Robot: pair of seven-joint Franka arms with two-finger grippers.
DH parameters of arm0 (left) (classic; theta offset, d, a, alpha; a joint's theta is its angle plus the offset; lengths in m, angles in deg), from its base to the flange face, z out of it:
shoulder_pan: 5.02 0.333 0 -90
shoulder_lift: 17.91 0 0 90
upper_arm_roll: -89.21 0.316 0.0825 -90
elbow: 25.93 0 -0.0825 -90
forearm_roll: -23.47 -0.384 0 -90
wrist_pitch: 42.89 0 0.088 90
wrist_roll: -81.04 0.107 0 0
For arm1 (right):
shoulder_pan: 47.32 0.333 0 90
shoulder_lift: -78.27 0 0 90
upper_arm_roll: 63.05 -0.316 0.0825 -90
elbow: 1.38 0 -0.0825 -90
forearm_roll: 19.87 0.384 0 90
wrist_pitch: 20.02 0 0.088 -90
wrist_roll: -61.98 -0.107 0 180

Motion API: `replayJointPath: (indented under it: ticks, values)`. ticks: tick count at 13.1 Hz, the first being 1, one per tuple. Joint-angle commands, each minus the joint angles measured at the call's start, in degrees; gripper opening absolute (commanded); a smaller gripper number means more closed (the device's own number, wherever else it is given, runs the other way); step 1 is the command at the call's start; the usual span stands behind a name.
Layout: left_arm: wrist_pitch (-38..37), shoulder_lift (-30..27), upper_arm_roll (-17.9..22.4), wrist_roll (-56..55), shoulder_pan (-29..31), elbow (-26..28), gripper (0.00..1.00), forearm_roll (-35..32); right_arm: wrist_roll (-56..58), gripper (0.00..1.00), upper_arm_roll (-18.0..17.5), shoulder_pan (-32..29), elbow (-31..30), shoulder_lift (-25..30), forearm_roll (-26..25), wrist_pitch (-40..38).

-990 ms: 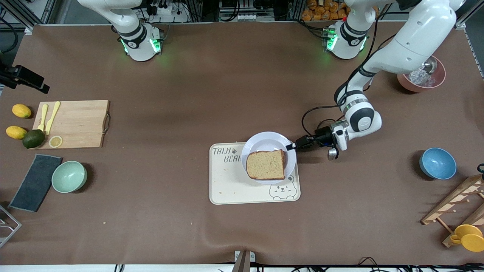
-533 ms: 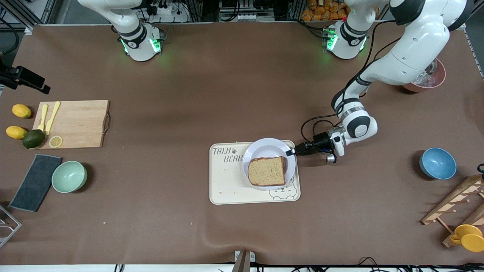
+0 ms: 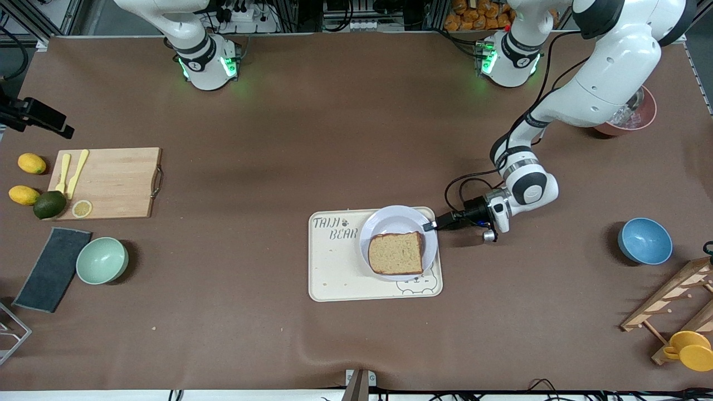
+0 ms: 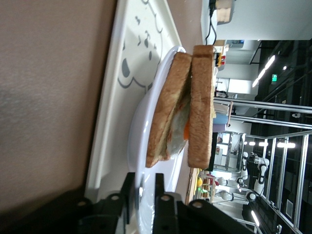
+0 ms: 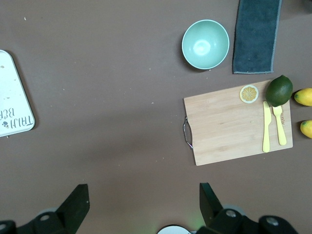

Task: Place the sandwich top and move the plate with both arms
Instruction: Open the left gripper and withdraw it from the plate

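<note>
The pale plate (image 3: 392, 220) lies on the cream bear-printed tray (image 3: 334, 273) in the middle of the table. The sandwich top (image 3: 396, 253), a plain brown slice, lies on the sandwich in the plate. My left gripper (image 3: 431, 225) is opening on the plate's rim at the left arm's end. In the left wrist view the left gripper (image 4: 144, 187) has the rim of the plate (image 4: 141, 146) between its jaws. There the sandwich top (image 4: 202, 107) sits over a lower slice (image 4: 168, 112) with egg between. My right gripper (image 5: 141, 200) is open and empty, high over the table near its base, waiting.
A cutting board (image 3: 111, 181) with a yellow knife and fork, lemons and an avocado (image 3: 49, 204) lies toward the right arm's end, with a green bowl (image 3: 102, 260) and dark cloth (image 3: 53, 269). A blue bowl (image 3: 644, 240), pink bowl (image 3: 640, 117) and wooden rack (image 3: 674, 303) stand toward the left arm's end.
My left gripper has drawn the plate with the sandwich a little nearer to the front camera, farther onto the tray. The right arm has not moved.
</note>
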Motion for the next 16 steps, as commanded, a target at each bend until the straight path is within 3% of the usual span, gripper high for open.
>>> replayJointPath:
  ticks: [1, 8, 13, 16]
  values:
    - [-0.13, -1.54, 0.29, -6.21, 1.08, 0.26, 0.24, -5.24, -0.73, 1.0, 0.56, 1.19, 0.36, -0.01, -0.25, -0.16]
    - [-0.49, -5.32, 0.29, -16.95, 4.6, -0.35, 0.24, -18.5, -0.73, 1.0, 0.56, 1.19, 0.36, -0.09, -0.16, -0.07]
    - [-0.66, -11.9, 0.29, -30.02, 6.19, -1.76, 0.23, -32.12, -0.73, 1.0, 0.56, 1.28, 0.36, -0.09, -0.07, -0.07]
    - [-0.66, -17.25, 0.38, -40.39, 6.1, -2.03, 0.23, -44.59, -0.73, 1.0, 0.56, 1.19, 0.36, -0.09, -0.07, -0.07]
